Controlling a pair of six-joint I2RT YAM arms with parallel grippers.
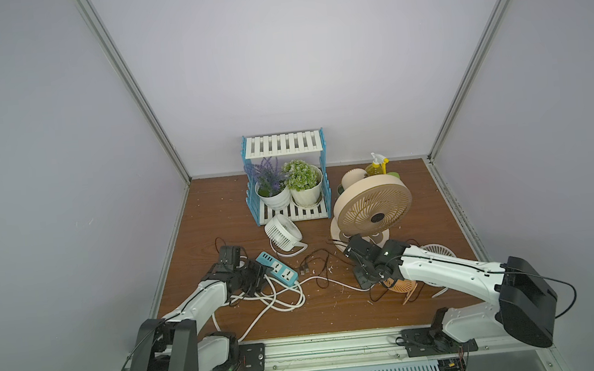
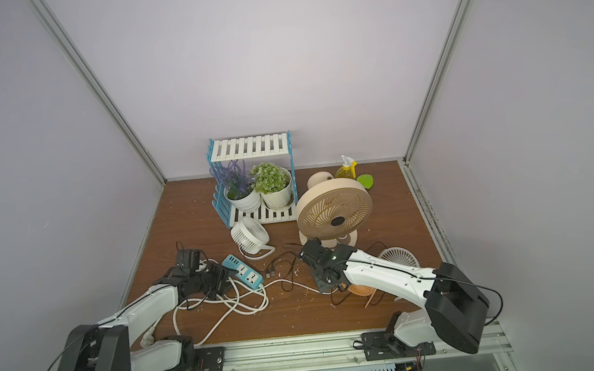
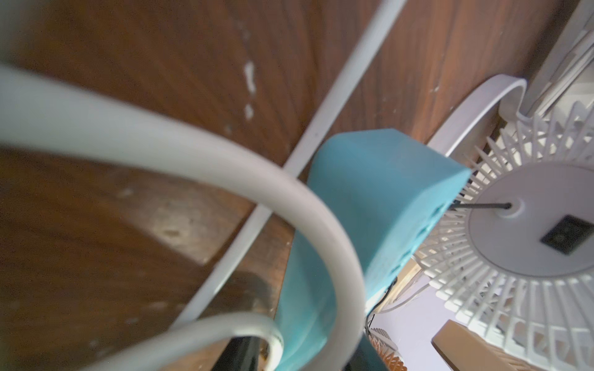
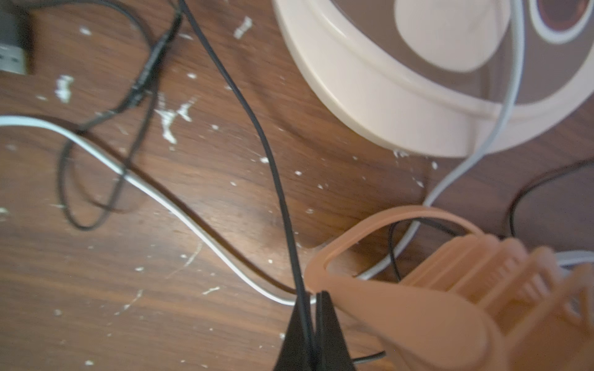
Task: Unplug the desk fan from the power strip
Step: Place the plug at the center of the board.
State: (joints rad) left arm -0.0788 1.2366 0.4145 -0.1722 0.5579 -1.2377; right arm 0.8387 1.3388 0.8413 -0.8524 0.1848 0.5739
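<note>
Left wrist view: thick white cord (image 3: 193, 151) loops close across the lens. Behind it sits the teal-blue power strip with white socket faces (image 3: 385, 199). Dark finger parts flank the strip's body, so the left gripper (image 1: 261, 275) reads as clamped across the strip, bracing it. The strip lies angled on the brown wood-grain worktop (image 1: 217, 215), left of centre and nearer the front edge than the back. Its cord is coiled toward the front edge.

Right wrist view: right gripper (image 4: 316, 300), fingers together, pinching a thin black cable (image 4: 258, 128). A small orange fan (image 4: 450, 305) lies beside it, right of centre.

Further in: two black USB plugs (image 1: 303, 268) lie loose just beside the strip, on the right gripper's side. Cannot tell whether any port is occupied.

Beyond: small white desk fan (image 1: 282, 231) just past the strip's USB end; large beige desk fan on a round base (image 1: 374, 205) right of centre.

Judgement: pull stage, with the strip braced and the cable pinched. The next move calls for drawing the cable straight away from the ports with the left grip firm, minding snags among the tangled leads. Which fan this cable serves is unclear.
</note>
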